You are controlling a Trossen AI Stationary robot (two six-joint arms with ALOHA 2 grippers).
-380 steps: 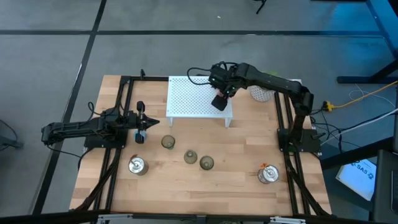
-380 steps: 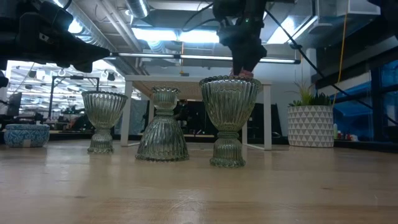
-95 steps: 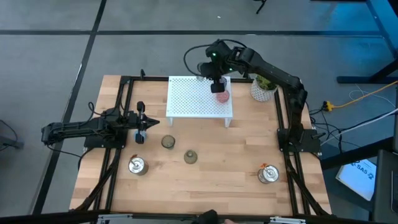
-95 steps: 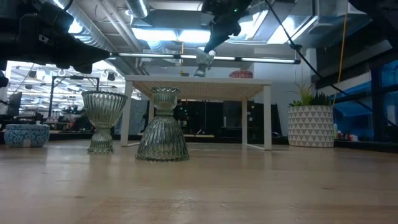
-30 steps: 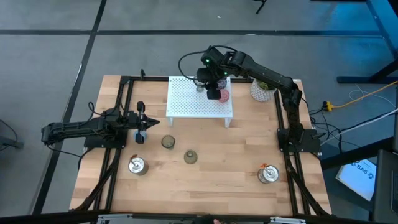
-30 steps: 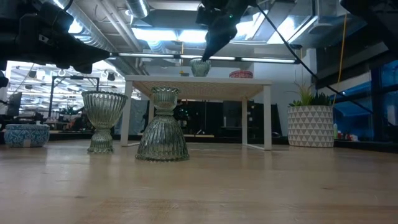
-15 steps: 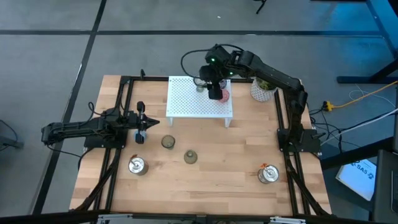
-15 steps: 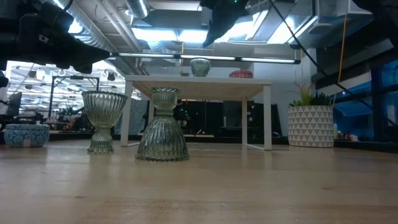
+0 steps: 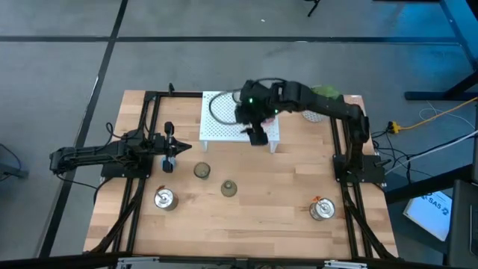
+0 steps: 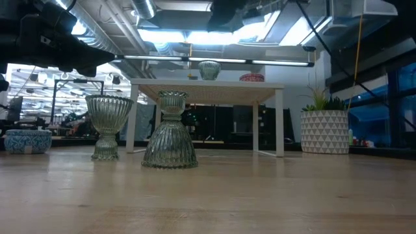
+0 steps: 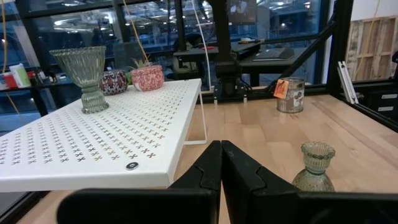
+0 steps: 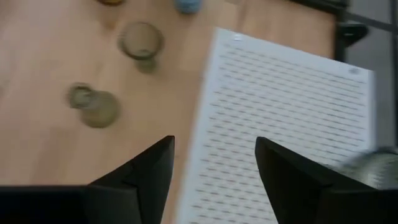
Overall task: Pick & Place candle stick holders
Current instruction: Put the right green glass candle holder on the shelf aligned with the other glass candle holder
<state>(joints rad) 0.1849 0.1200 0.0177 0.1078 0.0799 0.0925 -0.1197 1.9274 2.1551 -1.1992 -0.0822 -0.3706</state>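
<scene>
My right gripper [image 9: 258, 136] hangs open and empty above the near edge of the white perforated rack [image 9: 224, 119]; its own view [image 12: 214, 180] looks down on the rack. On the rack stand an olive glass holder [image 11: 81, 74], a purple one [image 11: 114, 81] and a pink one [image 11: 147, 77]. Two olive glass holders [image 9: 202, 171] [image 9: 228, 188] stand on the table, the second upside down [image 10: 169, 130]. A blue holder [image 9: 167, 166] sits by my shut left gripper [image 9: 170, 147]. Two silver cans [image 9: 164, 199] [image 9: 322, 210] stand toward the near edge.
A white pot with a green plant [image 10: 324, 130] stands at the far right beside the rack. Black frame rails [image 9: 142, 187] run along both sides of the table. Bare wood [image 9: 276, 194] lies between the rack and the near edge.
My right gripper has risen clear of the olive glass holder on the rack and gone toward the table's near edge, over the rack's near side. The holder stays upright on the rack.
</scene>
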